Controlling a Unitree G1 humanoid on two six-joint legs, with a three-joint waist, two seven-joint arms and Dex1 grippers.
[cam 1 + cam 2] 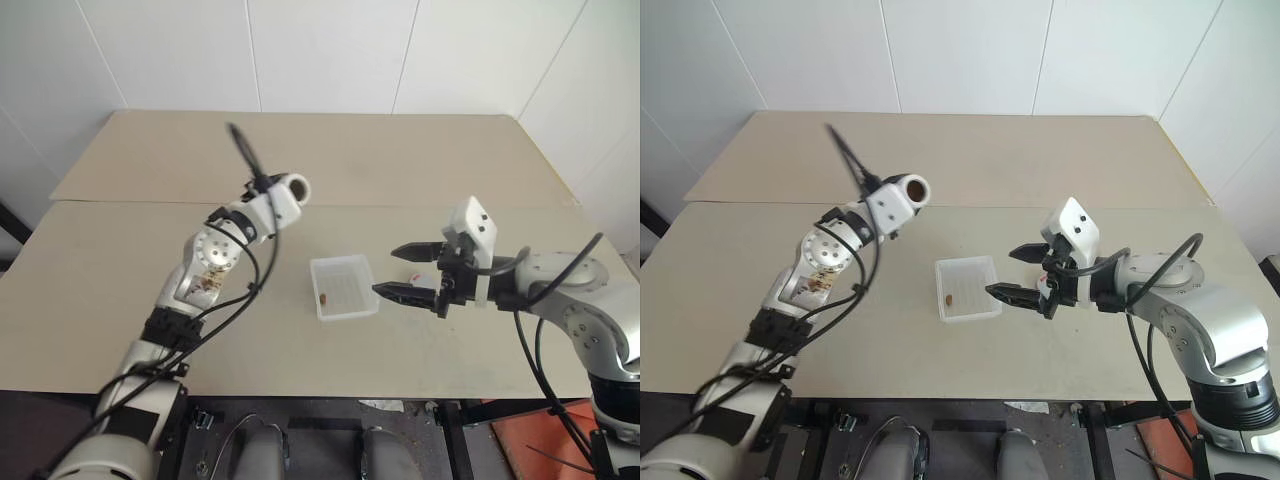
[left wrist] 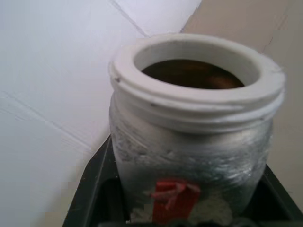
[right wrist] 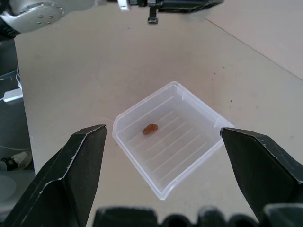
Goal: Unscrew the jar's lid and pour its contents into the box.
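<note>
Jar point(image 2: 191, 142) is clamped between the left gripper's point(image 1: 283, 203) 2 fingers, lid off, open mouth up off the table and away from the box point(image 1: 345, 287). Inside looks dark — can't tell if anything's left in it. The contents, 1 small reddish-brown bit point(image 3: 150, 128), already lie on the box's ribbed floor, out ahead of the right gripper's point(image 3: 163, 156) fingers. Those fingers stand wide apart, holding nothing, with the box just past their tips. A small pale thing with a red mark point(image 1: 414, 277) sits on the table between them — probably the lid. Judging by this: unscrew done, pour done, little left.
</note>
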